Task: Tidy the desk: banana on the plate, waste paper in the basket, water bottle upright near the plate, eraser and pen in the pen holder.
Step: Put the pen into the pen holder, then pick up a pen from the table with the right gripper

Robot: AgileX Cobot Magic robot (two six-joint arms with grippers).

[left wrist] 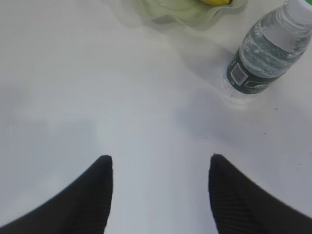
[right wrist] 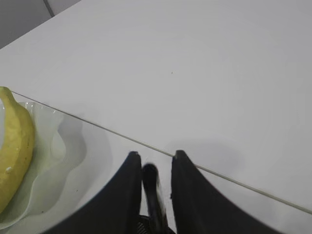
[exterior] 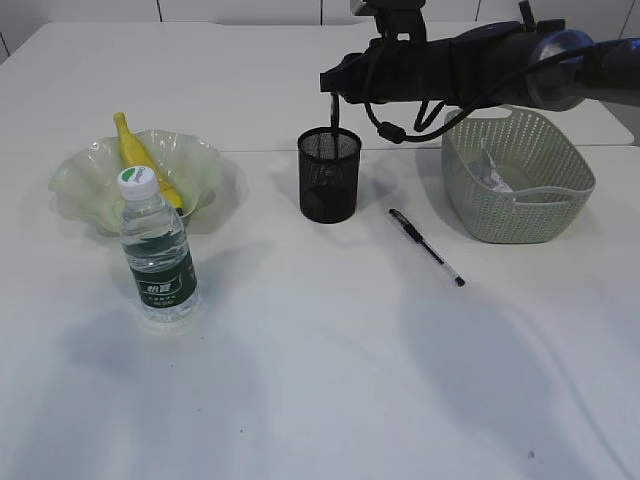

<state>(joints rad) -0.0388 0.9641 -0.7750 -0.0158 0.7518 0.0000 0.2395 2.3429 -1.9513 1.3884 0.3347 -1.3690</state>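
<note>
Risks first. Dark slim item (right wrist: 152, 195), presumably the eraser, hanging between the jaws of the right gripper (right wrist: 156, 156), directly above the pen holder (exterior: 329, 175). Jaws parted only narrowly, a sliver of light beside the item on one side; impossible to tell whether pinched or already loose. Possible catch on the mesh rim, or a bounce out onto the table (exterior: 330, 380), if let go off-centre. Holder light and unsecured: likely to tip or slide under any sideways knock from the fingertips on the way out. Cable loops beneath the forearm hanging near the basket (exterior: 520, 225); snag possible on a low retreat.

Pen (exterior: 427, 247) lying flat on the table between holder and basket, touching neither, not yet stowed. Thin, low and round: prone to rolling away under a poor pinch.

Remaining items in order. Banana (exterior: 135, 150) on the plate (exterior: 85, 180). Water bottle (exterior: 157, 250) upright just in front of the plate. Waste paper (exterior: 495, 172) inside the basket.

Pose. Right arm stretched across from the right edge, forearm near level above the basket, wrist bent, fingers pointing only slightly down over the holder mouth. Left gripper (left wrist: 160, 158) spread wide and empty, above bare table, bottle ahead and to its right, out of the exterior view.
</note>
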